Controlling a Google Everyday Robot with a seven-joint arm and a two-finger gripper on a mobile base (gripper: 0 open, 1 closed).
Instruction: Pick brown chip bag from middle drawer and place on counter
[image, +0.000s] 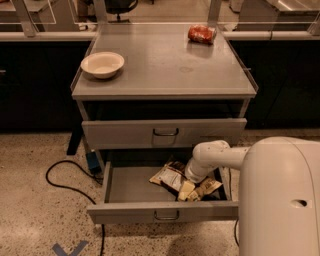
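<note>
The lower right corner is filled by the robot's white rounded body. Beside it a grey metal cabinet is seen on a speckled floor. The cabinet is topped by the counter, a flat grey surface with thin raised rims along its sides. Below the counter a dark open gap is seen, and under that the upper drawer is shut. The drawer below it is pulled out towards the camera, and a small dark loop handle is fixed to its low front panel.

The white arm is stretched from the body to the left and bent down into the right half of the open drawer. A black cable is looped over the floor to the left of the cabinet.

A pale bowl is set upright near the left front corner of the counter. The brown chip bag is lying crumpled inside the open drawer, right of centre, partly under the end of the arm. Pale printed panels are seen on it, but no brand or wording can be read. A red bag is lying at the back right of the counter, its printing likewise unreadable. A blue tape mark is stuck to the floor at the lower left.

The gripper is lowered into the drawer against the right end of the brown chip bag; whether it is closed on the bag cannot be told.
</note>
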